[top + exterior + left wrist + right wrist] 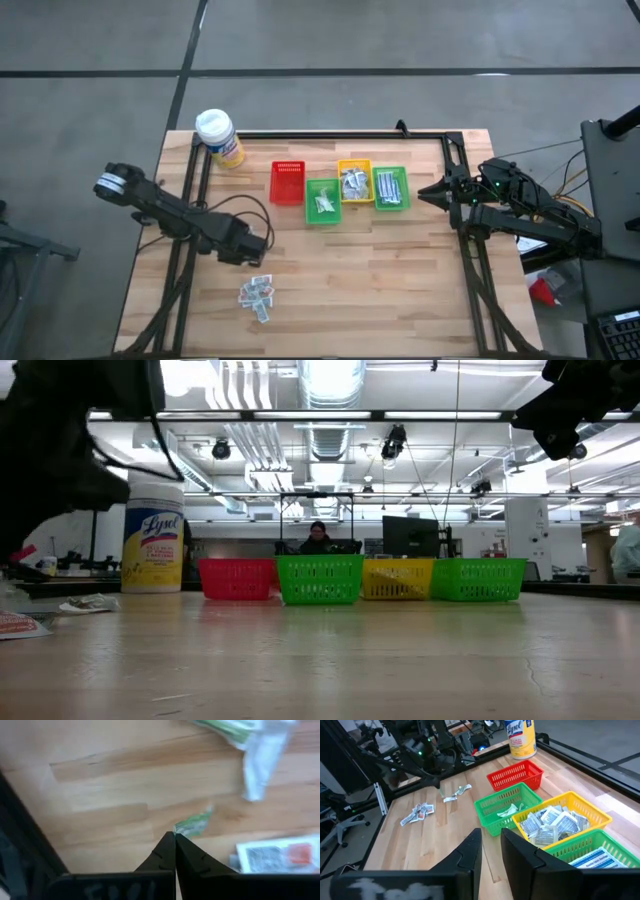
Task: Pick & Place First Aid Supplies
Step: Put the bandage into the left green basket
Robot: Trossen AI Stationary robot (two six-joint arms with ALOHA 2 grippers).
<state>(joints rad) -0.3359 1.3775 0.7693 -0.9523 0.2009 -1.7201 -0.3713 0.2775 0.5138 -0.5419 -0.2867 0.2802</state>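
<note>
The left gripper (175, 840) covers most of a greenish sachet (192, 825), so only a corner pokes out. The packet pile (256, 294) is too small to sort from above. The near green bin (600, 851) is cut off.

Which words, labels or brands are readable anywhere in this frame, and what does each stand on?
"Lysol": on the yellow bottle, readable in the low and right wrist views.
Smaller print under the brand on that bottle: too small to read.
Print on the packets on the table: too blurred to read.
Red-and-grey label on a packet in the left wrist view: blurred, unreadable.
</note>
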